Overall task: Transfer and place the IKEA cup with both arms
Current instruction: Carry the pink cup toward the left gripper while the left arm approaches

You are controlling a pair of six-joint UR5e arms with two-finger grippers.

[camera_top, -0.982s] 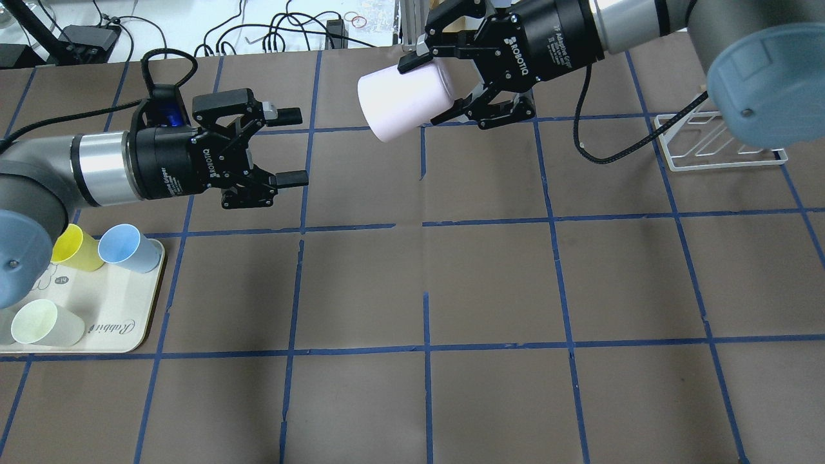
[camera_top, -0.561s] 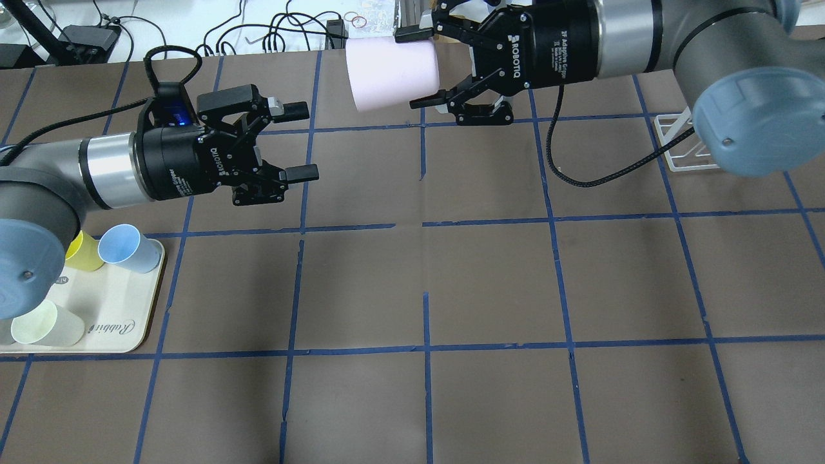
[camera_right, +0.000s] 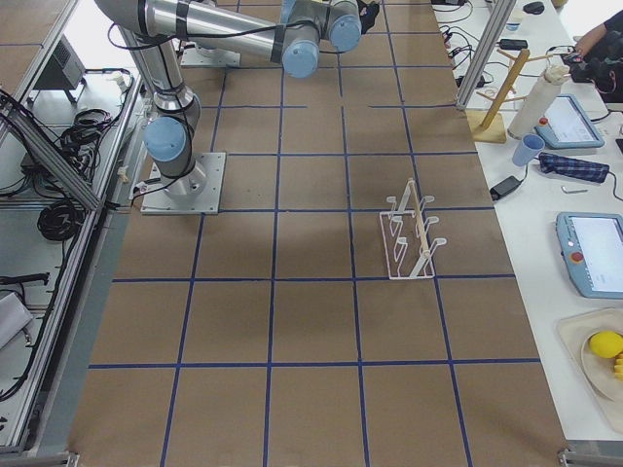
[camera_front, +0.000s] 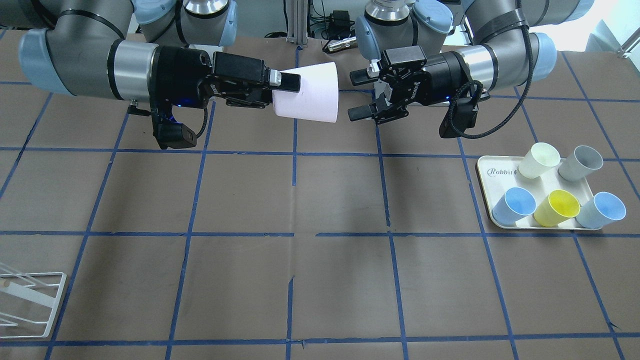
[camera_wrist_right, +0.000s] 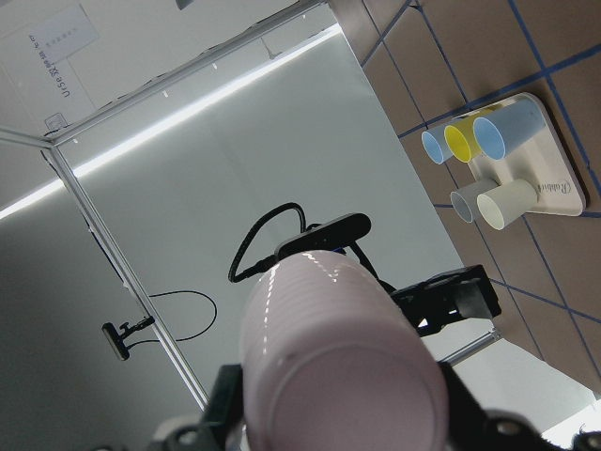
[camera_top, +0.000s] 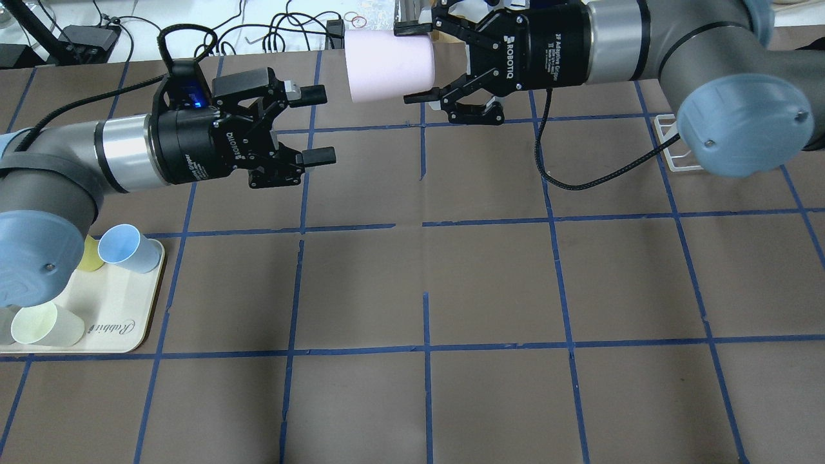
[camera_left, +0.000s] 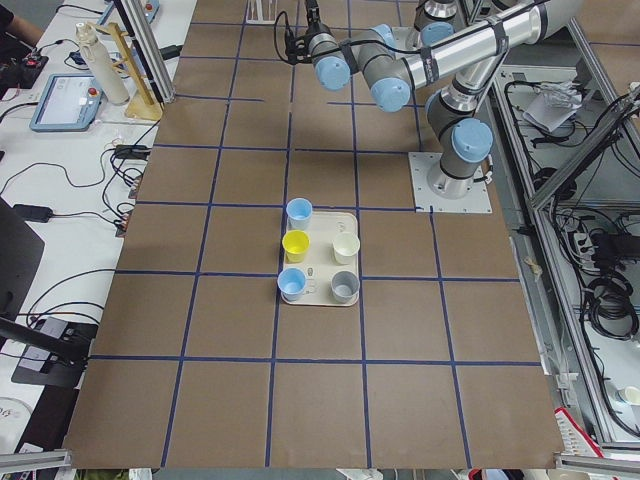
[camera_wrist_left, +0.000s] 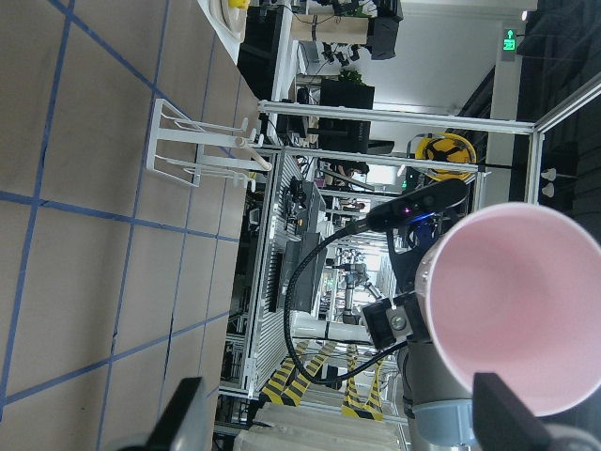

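Observation:
The pale pink IKEA cup lies sideways in the air over the far middle of the table. My right gripper is shut on its base end. It also shows in the front view. The cup's open mouth faces my left gripper, which is open, empty and level with it. In the front view the left gripper sits a short gap from the cup's rim, not touching. The right wrist view shows the cup's base between the fingers.
A cream tray on my left side holds a cream cup, a grey cup, two light blue cups and a yellow cup. A white wire rack stands on my right side.
My right gripper has moved slightly with the pink cup and turned it, mouth toward the left gripper. My left gripper, still open, has moved right and farther back, closer to the cup.

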